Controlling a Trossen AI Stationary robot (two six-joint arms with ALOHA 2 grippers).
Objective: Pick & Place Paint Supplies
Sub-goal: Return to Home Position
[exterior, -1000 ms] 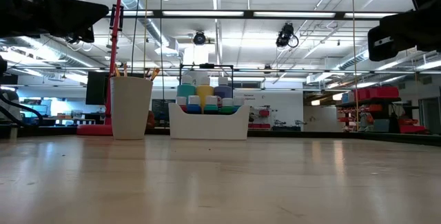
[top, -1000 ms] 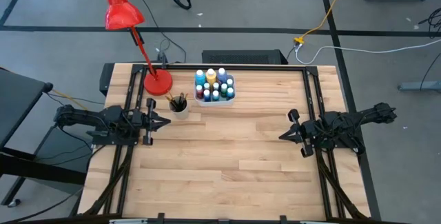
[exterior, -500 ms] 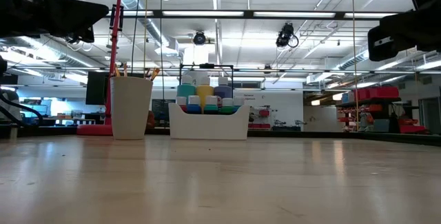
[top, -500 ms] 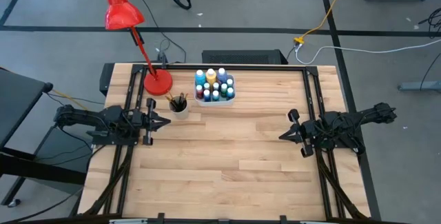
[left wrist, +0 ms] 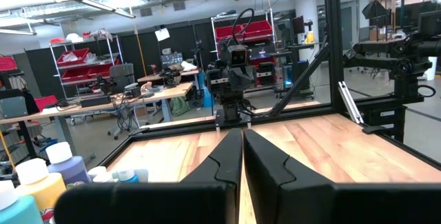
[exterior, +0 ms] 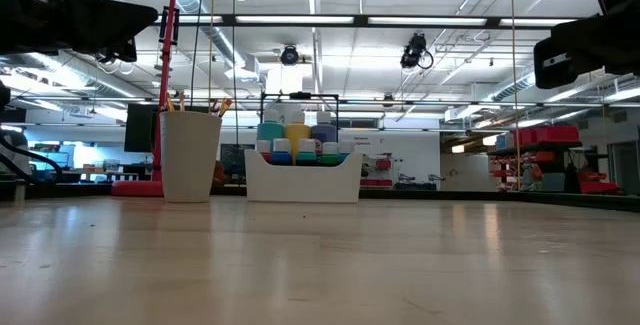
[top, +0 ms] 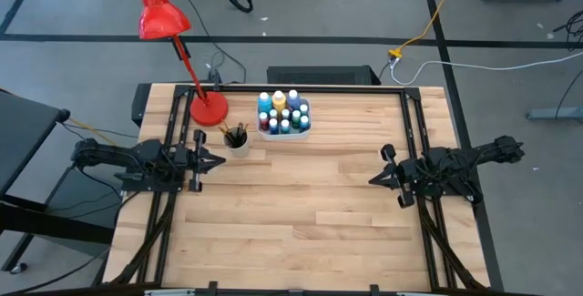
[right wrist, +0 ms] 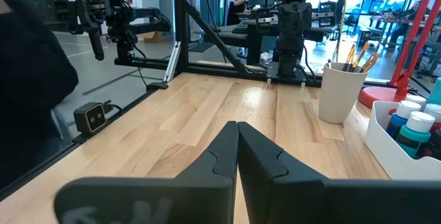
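Currently the wooden table carries everything. The left arm lies low over the table's left edge; the left pincer points toward the centre, fingers pressed together and empty, near the cup. The right arm lies the same way over the right edge; the right pincer is also closed on nothing, well apart from the supplies. A red desk lamp stands with its base at the far left of the table. A white bin sits at the far edge near the middle, just right of the lamp base. A white cup stands upright between the lamp base and the bin, slightly nearer. The paint bottles stand upright, packed inside the bin. The paintbrushes stand in the cup, tips poking above its rim.
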